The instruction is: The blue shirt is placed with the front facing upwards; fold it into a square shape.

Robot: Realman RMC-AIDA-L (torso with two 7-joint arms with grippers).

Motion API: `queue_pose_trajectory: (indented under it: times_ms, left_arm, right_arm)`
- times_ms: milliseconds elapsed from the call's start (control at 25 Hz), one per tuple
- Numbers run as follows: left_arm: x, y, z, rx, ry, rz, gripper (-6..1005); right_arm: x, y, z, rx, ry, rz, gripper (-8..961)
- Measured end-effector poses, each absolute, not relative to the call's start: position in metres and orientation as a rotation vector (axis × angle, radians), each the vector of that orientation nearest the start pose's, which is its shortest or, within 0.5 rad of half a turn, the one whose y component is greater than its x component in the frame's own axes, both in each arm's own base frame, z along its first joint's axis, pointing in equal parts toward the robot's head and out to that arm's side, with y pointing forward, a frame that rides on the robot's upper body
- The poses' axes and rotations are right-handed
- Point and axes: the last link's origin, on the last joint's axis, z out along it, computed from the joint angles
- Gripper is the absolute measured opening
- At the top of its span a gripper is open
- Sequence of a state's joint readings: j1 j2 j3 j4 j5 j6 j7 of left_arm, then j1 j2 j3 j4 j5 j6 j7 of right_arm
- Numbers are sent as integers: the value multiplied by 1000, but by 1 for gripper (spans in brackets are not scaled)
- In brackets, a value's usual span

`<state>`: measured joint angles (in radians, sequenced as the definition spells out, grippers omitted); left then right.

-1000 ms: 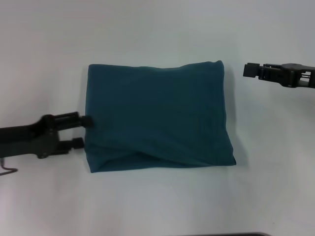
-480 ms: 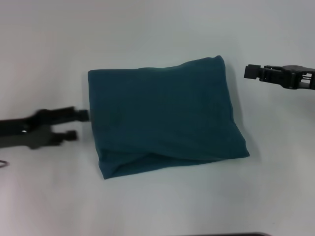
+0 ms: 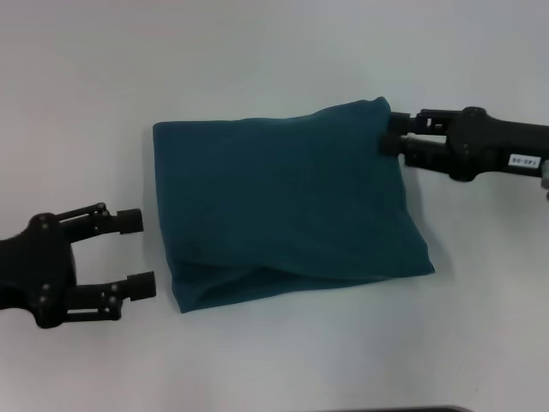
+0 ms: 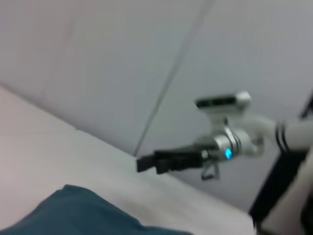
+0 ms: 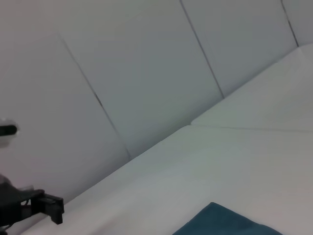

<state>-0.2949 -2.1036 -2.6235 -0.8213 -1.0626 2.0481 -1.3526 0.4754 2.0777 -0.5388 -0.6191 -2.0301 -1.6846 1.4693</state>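
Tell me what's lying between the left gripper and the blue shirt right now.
Nothing. In the head view, only a bare strip of white table separates the open left gripper from the folded blue shirt's near edge.

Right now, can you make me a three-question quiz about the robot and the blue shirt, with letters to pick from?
1. Where is the right end effector?
A. at the far right corner of the blue shirt
B. on the shirt's middle
C. beside the left end effector

2. How many black end effectors are on show?
A. one
B. two
C. three

3. How does the shirt lie?
A. spread out flat with sleeves showing
B. rolled into a tube
C. folded into a rough rectangle

Answers:
1 A, the head view shows its tips at that corner.
2 B, the left end effector sits by the shirt's left edge, open and off the cloth, and the right one is opposite.
3 C, there are layered edges along the near side and no sleeves.
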Motion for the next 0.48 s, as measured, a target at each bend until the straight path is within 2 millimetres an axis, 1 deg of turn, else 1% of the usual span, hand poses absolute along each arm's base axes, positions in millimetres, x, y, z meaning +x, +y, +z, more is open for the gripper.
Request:
queue_pose_trajectory:
  times_ms: [40,80,240,360,480]
  left_arm:
    - [-291,223,38,-2843,-644,-935,903]
    - [-292,223,38,-2843,-656,-936,903]
    - [-294,219,36,-2811,-643,-976,800]
    - [-296,214,31,-2795,-620,-1011,721]
    - [-300,210,26,-2759,-670,-1068,636]
  right_arm:
    - [279,301,8,-2665,857,888,365]
    - [278,300,7,-2673,846,890,403]
    - [278,294,4,-2696,835,904,552]
    - [277,284,-4,-2751,799,915,578]
    - [274,271,-18,-2844,747,918,605]
